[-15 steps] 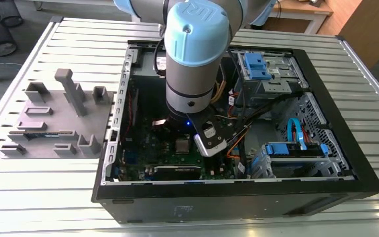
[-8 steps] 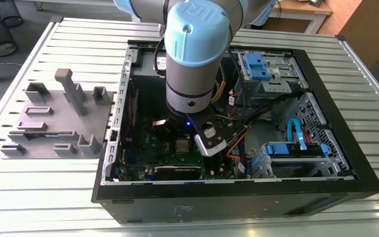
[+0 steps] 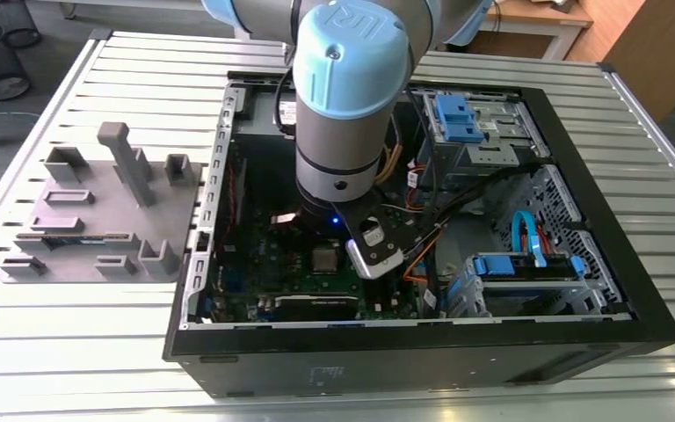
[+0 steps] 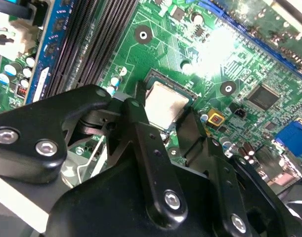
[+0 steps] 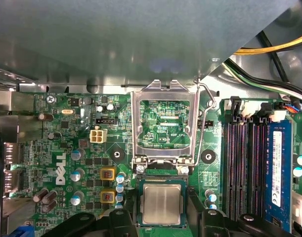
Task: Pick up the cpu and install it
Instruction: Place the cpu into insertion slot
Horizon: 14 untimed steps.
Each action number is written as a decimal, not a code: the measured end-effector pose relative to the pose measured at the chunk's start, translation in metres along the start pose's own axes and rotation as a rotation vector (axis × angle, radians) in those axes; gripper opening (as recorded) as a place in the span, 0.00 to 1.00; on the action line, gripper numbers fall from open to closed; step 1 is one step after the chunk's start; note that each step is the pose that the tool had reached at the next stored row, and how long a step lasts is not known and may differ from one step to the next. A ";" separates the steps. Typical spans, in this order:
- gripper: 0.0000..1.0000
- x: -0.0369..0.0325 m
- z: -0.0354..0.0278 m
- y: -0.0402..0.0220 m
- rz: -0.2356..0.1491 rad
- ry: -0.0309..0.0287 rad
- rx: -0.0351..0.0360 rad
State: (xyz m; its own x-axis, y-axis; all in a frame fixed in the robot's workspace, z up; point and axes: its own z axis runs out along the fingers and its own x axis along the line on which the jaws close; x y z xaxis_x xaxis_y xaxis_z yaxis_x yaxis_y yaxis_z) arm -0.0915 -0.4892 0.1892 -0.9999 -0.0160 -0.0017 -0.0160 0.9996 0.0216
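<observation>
The cpu [image 5: 162, 203], a small square chip with a silvery-grey top, lies flat in its socket on the green motherboard [image 5: 66, 153]; it also appears in the second wrist view [image 4: 166, 102] and as a small grey square in the exterior view [image 3: 324, 258]. My gripper [image 5: 163, 218] hangs just above it, open. One black finger [image 5: 125, 221] stands on each side of the socket, and I see a narrow gap between fingers and chip. The second wrist view shows the gripper [image 4: 160, 114] straddling the chip the same way. The silver socket frame [image 5: 164, 121] is flipped up and open.
The socket lever [image 5: 204, 123] stands raised beside the frame. Memory slots [image 5: 244, 168] and a blue module [image 5: 279, 168] lie close to the socket. Cables [image 3: 425, 220] and drive bays [image 3: 478, 123] crowd the black case [image 3: 619, 290]. A grey fixture tray [image 3: 91, 211] sits outside it.
</observation>
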 end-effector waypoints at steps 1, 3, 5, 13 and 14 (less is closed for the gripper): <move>0.52 0.0000 0.0000 0.0000 0.000 0.0000 0.0000; 0.52 0.0000 -0.0013 0.0000 0.000 0.0002 0.0004; 0.52 0.0000 -0.0040 0.0001 0.000 0.0000 0.0000; 0.52 0.0000 -0.0079 0.0002 0.000 -0.0001 -0.0001; 0.52 0.0000 -0.0079 0.0002 0.000 -0.0001 -0.0001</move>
State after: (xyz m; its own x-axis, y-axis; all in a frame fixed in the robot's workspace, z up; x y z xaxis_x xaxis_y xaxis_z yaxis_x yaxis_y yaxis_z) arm -0.0915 -0.4891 0.1971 -0.9999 -0.0159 -0.0017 -0.0160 0.9996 0.0218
